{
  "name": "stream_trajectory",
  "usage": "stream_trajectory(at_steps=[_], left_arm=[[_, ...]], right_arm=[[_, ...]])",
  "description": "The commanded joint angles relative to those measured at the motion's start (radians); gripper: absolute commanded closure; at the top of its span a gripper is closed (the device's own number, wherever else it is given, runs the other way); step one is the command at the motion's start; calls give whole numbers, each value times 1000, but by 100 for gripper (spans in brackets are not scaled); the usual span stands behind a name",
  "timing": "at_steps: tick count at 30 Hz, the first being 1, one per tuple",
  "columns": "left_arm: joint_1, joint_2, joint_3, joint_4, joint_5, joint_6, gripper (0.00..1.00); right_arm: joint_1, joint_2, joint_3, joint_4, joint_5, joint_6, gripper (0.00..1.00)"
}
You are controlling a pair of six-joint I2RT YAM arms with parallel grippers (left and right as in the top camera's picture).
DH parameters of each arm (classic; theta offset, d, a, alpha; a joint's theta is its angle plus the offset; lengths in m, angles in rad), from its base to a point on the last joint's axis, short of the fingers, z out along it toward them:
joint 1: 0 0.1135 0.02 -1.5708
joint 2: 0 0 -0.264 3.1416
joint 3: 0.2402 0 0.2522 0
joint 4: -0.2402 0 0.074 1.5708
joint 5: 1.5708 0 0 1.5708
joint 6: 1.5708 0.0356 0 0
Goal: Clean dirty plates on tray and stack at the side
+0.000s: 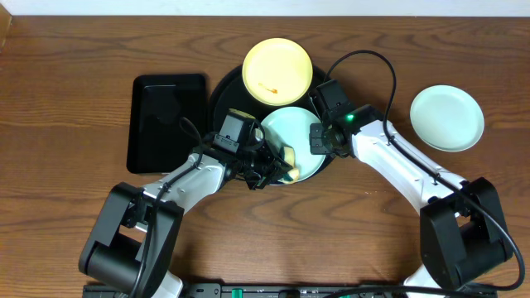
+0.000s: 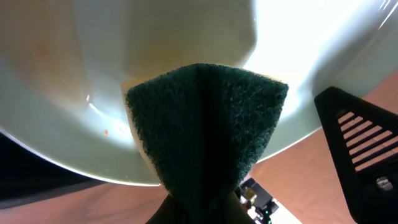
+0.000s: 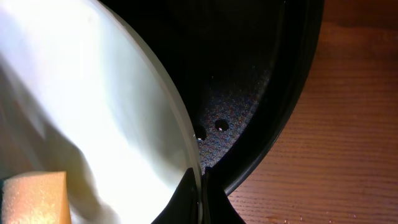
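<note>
Grime marks the yellow plate point(image 1: 277, 70) overhead. It shares the round black tray point(image 1: 219, 95) with a mint plate point(image 1: 305, 132), worked by the left gripper point(image 1: 276, 170) and right gripper point(image 1: 318, 137). A second mint plate point(image 1: 447, 117) sits well apart on the table point(image 1: 66, 50); a rectangular tray point(image 1: 166, 120) lies left.

Left wrist: jaws clamp a green-faced sponge point(image 2: 205, 124) against the mint plate.

Right wrist: jaws pinch its rim. Risk: scrubbing pressure could slip that thin hold, shoving the plate into its yellow neighbour.
</note>
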Motion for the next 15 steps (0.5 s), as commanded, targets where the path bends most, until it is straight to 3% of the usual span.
stream_trajectory(at_steps=[1,15], left_arm=[[1,23,-11,0,-39,29,92],[75,47,-11,129,-91,55,92]], right_arm=[[4,7,-5,-1,0,-11,99],[4,7,-5,-1,0,-11,99]])
